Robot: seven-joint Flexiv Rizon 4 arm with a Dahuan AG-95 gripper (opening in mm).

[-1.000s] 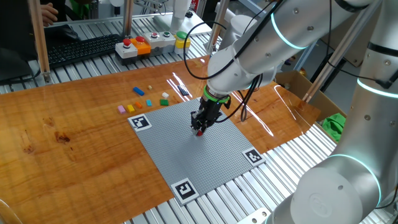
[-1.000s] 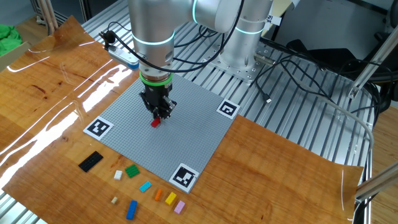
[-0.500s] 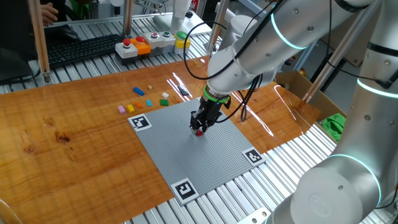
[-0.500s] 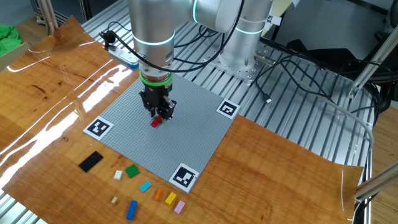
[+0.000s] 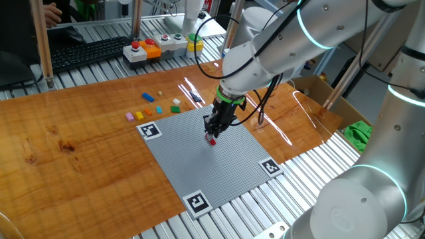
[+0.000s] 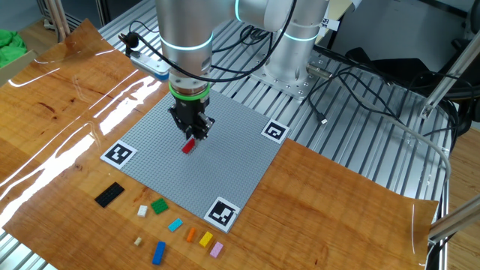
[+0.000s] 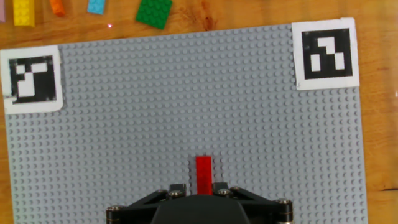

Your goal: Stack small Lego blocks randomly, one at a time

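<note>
A red Lego block (image 5: 212, 141) sits on the grey baseplate (image 5: 199, 166) near its middle; it also shows in the other fixed view (image 6: 188, 146) and the hand view (image 7: 203, 171). My gripper (image 5: 213, 131) hangs just above it, jaws slightly apart on either side of the block without gripping it; it shows in the other fixed view (image 6: 192, 136) and the hand view (image 7: 199, 188). Loose small blocks lie on the wood beside the plate: blue (image 5: 147, 97), cyan (image 5: 159, 109), pink (image 5: 130, 116), green (image 6: 159, 205), yellow (image 6: 205, 239), orange (image 6: 190, 235).
Black-and-white markers (image 5: 149, 129) sit at the plate's corners. A flat black piece (image 6: 109, 194) lies off the plate. A white box with round buttons (image 5: 146, 50) stands at the back. A blue-and-white device is mounted on the arm.
My gripper has risen a little off the plate. The red block stays where it was on the baseplate, no longer at the fingertips.
</note>
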